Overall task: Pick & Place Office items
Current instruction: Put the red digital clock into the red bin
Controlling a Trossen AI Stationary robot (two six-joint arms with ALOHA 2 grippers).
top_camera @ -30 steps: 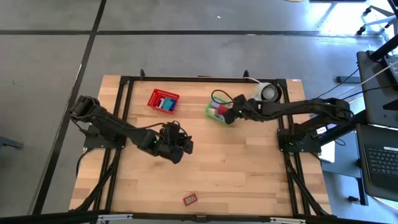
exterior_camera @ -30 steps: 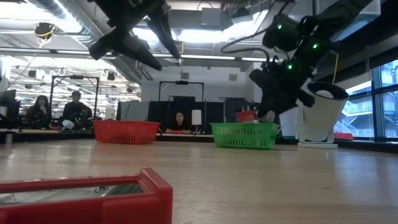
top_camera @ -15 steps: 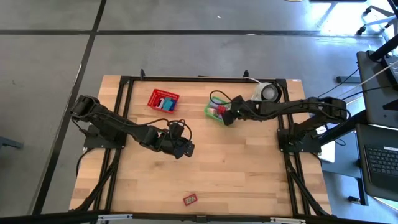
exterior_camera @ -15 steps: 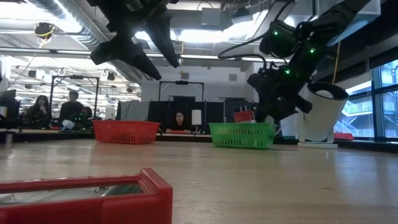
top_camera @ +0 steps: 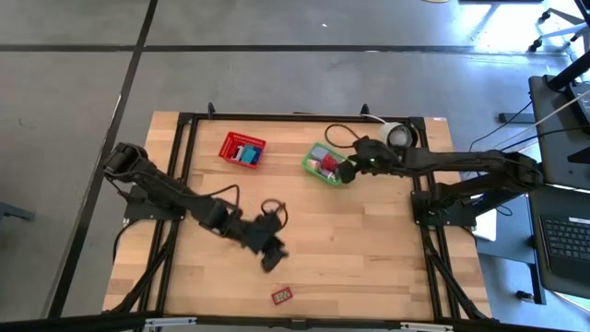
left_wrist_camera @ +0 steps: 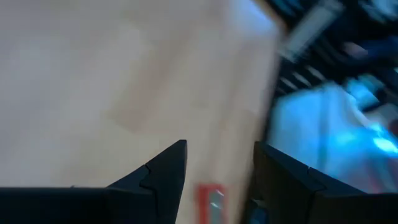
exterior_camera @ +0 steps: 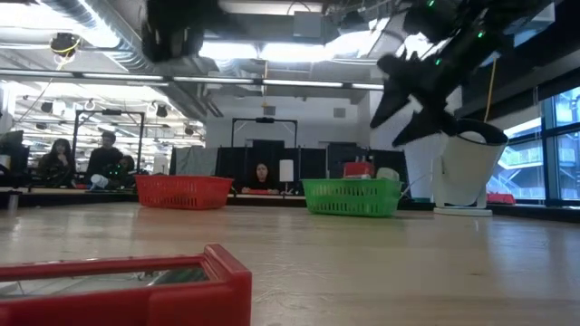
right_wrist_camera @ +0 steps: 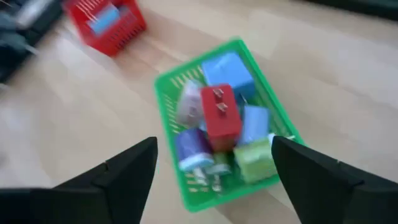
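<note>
**Both grippers empty; one red piece alone at the near table edge**

Left arm reaches diagonally across the table. Left gripper hangs above bare wood toward the near edge, just up and left of a lone small red piece lying flat on the boards. Left wrist view: the two dark fingers stand apart with a clear gap, nothing between them; the red piece shows in that gap, farther off, apart from the fingers. Picture is motion-blurred.

Right arm stretches in from the right side. Right gripper sits at the right end of the green mesh basket, raised above it. Right wrist view: fingers spread wide, holding nothing, with the green basket below and between them.

Green basket contents, right wrist view: red block on top at centre, blue block behind it, lavender piece, blue-and-white piece, pale blue piece, light green piece. All lie inside the walls.

Red mesh basket stands well to the left of the green one, holding a blue piece and others I cannot tell apart.

White round container stands at the far right corner, near the right arm.
</note>
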